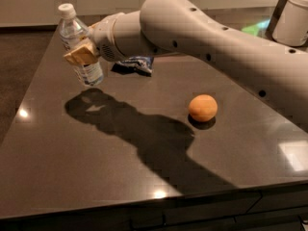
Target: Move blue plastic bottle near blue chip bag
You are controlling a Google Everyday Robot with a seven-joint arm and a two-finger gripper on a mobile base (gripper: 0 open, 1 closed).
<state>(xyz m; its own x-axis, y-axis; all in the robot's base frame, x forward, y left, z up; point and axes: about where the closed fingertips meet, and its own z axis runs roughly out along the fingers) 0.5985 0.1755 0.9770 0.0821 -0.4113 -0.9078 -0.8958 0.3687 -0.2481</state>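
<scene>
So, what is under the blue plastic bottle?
The gripper, at the back left, holds the blue plastic bottle tilted, off the surface. Under it show only bare table and its shadow. Nothing there is covered; the gripper hides only the bottle's middle.

Gripper (pixel 82 55) around blue plastic bottle (pixel 72 32) above table (pixel 72 172)

The single camera is looking down slantwise across the dark table (pixel 72 177) from its near edge, quite close. The arm (pixel 216 42) is filling the upper right of the view, and the gripper (pixel 82 55) is sitting upper left, clasping the blue plastic bottle (pixel 90 73).
</scene>
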